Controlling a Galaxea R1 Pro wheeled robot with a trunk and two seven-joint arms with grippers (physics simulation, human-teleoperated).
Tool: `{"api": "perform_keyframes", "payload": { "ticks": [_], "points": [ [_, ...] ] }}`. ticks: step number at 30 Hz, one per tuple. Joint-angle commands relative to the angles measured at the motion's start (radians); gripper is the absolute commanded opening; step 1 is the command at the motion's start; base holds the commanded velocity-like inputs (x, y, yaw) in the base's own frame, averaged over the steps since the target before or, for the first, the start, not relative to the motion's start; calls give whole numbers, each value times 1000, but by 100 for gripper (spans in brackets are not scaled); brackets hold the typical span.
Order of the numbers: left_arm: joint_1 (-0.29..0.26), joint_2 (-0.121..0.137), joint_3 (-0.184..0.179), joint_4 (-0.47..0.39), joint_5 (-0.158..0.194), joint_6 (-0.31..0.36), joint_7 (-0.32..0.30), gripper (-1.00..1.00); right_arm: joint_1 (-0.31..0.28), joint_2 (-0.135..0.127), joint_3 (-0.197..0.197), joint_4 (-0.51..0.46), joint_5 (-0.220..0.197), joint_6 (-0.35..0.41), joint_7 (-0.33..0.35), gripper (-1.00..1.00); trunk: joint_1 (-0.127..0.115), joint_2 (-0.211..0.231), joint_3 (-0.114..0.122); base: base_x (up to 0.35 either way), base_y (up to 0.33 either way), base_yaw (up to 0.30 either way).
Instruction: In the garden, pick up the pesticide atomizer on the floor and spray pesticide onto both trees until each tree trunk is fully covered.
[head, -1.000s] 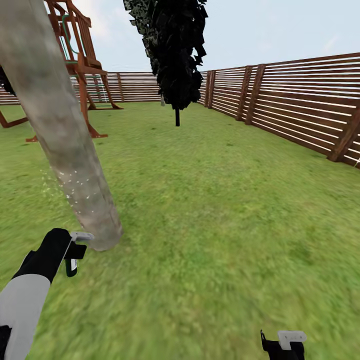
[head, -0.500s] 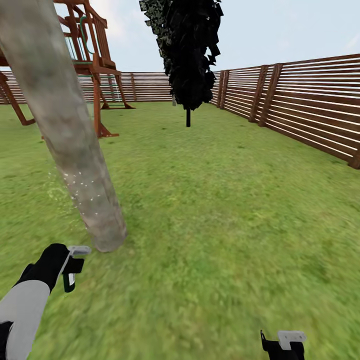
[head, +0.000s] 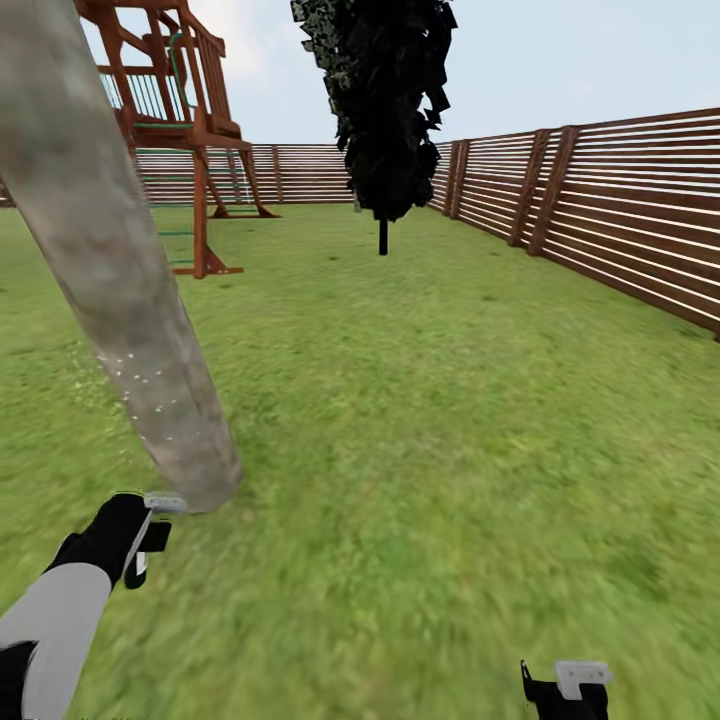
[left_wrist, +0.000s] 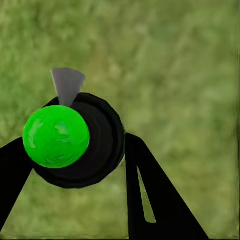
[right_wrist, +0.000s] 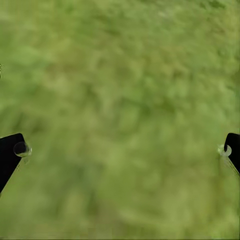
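The tree trunk (head: 120, 300) leans up from the lawn (head: 450, 420) at the near left, with the left hand (head: 145, 540) just before its foot. Behind it stands a play tower (head: 170, 130); a conifer (head: 385, 110) stands farther back, centre. The fence (head: 620, 210) runs along the right and the back.

Between the matt black fingers (left_wrist: 150, 195) sits the pesticide atomizer (left_wrist: 90, 145), dull black with a glossy green plastic-looking ball, over soft blurred grass (left_wrist: 180, 65); the tree trunk (head: 110, 270) looks smooth, mottled grey-brown, the fence (head: 620, 220) slatted brown wood
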Motion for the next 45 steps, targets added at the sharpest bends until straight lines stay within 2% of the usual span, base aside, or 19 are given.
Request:
{"api": "perform_keyframes", "payload": {
  "ticks": [1,4,6,8,13,19,23,39,45],
  "points": [
    [-1,-1,6,3,-13,3,-13,-100,-1,0,-3,2,11,-3,-8,100,0,0,-1,241,-183,276],
    [0,1,9,17,11,3,-18,-100,-1,0,-3,2,11,-3,-8,100,0,0,-1,277,-140,188],
    [30,9,8,23,32,-2,-13,-100,-1,0,-3,2,11,-3,-8,100,0,0,-1,309,-61,24],
    [38,14,9,21,35,-4,-12,-100,-1,-1,-3,2,11,-3,-8,100,0,0,-1,315,-14,5],
    [40,0,10,17,39,-6,-8,-100,-1,-1,-3,2,11,-3,-8,100,0,0,-1,244,-155,26],
    [40,1,13,15,41,-6,-8,-100,-1,-1,-3,2,11,-3,-8,100,0,0,-1,37,-265,246],
    [41,1,12,15,76,-7,-8,-100,-1,0,-3,2,11,-3,-8,100,0,0,-1,40,-274,277],
    [41,1,11,18,80,-7,-9,-100,-1,-1,-3,2,10,-3,-9,100,0,0,-1,168,-248,37],
    [40,1,11,18,80,-7,-11,-100,-1,0,-3,2,11,-3,-8,100,0,0,-1,207,-225,225]
  ]
}}
